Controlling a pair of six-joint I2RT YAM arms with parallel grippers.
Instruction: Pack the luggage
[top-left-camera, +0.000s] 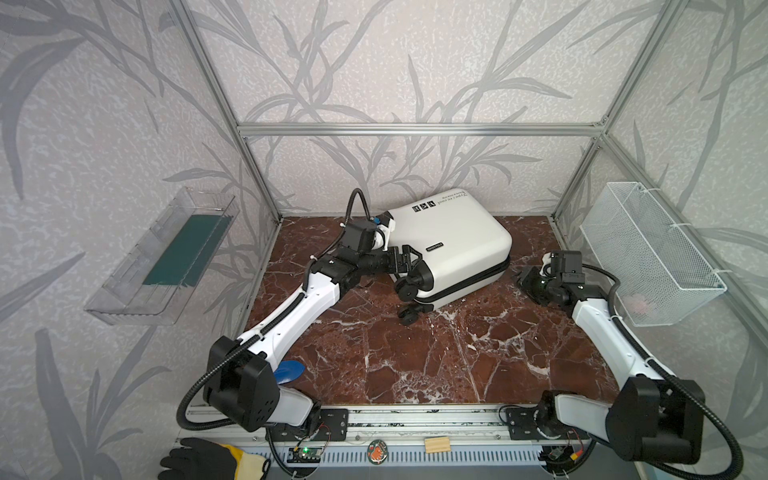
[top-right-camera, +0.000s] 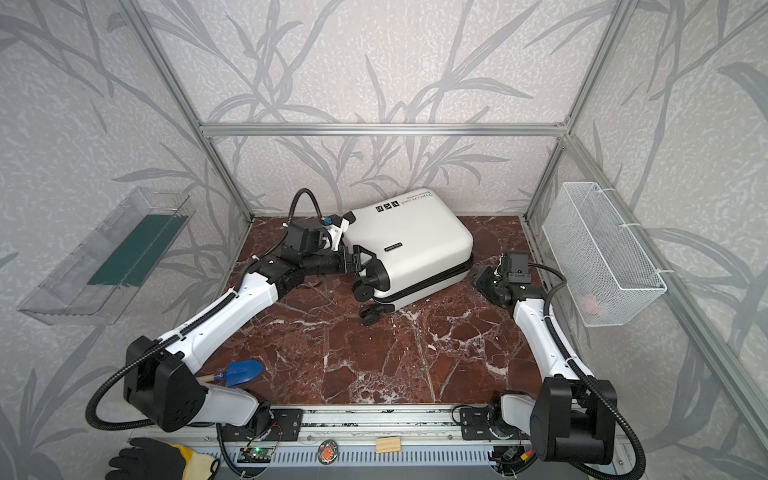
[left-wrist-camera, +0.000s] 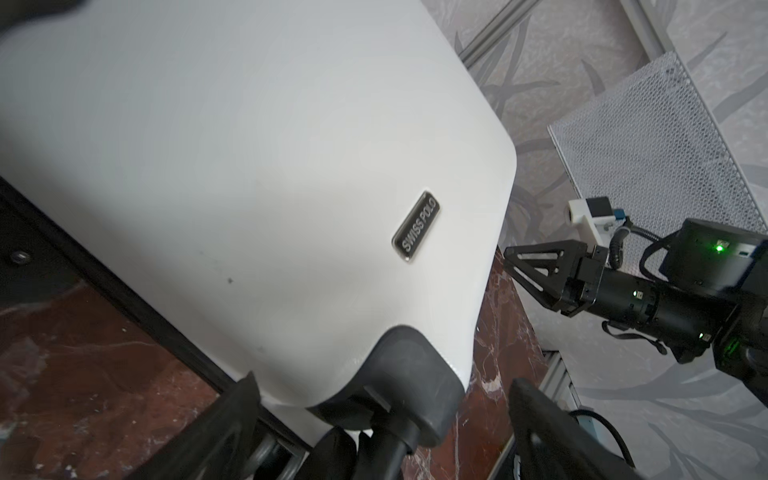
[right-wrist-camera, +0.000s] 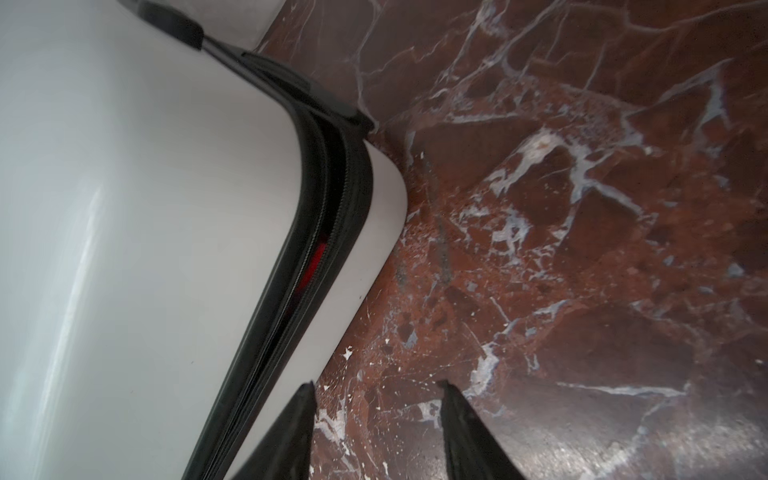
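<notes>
A clear tray (top-left-camera: 133, 299) is mounted on the left wall, with a dark green sheet (top-left-camera: 187, 249) laid in it. A black-and-yellow glove (top-left-camera: 208, 459) is seen at the front edge, below the left arm's base. A blue shovel (top-right-camera: 243, 371) is laid on the marble table (top-left-camera: 415, 361) at the front left, half hidden by the left arm.

The left gripper (top-left-camera: 411, 259) is positioned at the wheel end of the luggage (top-left-camera: 449, 245). In the left wrist view its fingers (left-wrist-camera: 224, 428) are seen spread wide, one on each side of a black wheel housing (left-wrist-camera: 407, 382). Nothing is pinched.

The luggage is laid flat on the table at the back middle. It is turned at an angle, with its wheels (top-left-camera: 406, 291) pointed front left. The two white shells are folded together, but the black zipper seam (right-wrist-camera: 328, 178) is seen gaping at one corner, and a red patch (right-wrist-camera: 318, 255) is visible inside. A "SWISS POLO" badge (left-wrist-camera: 415, 226) is fixed on the top shell. Black icons and text (top-left-camera: 440, 201) are printed near the far end.

The right gripper (top-left-camera: 521, 277) is held low, just beside the luggage's right corner. In the right wrist view its fingers (right-wrist-camera: 286, 440) are seen parted, with only bare table between them; nothing is gripped. Contact between the nearer finger and the lower shell cannot be told.

A white wire basket (top-left-camera: 648, 253) is hung on the right wall. A pale pink thing (top-left-camera: 640, 303) is seen in it, too blurred to identify.
</notes>
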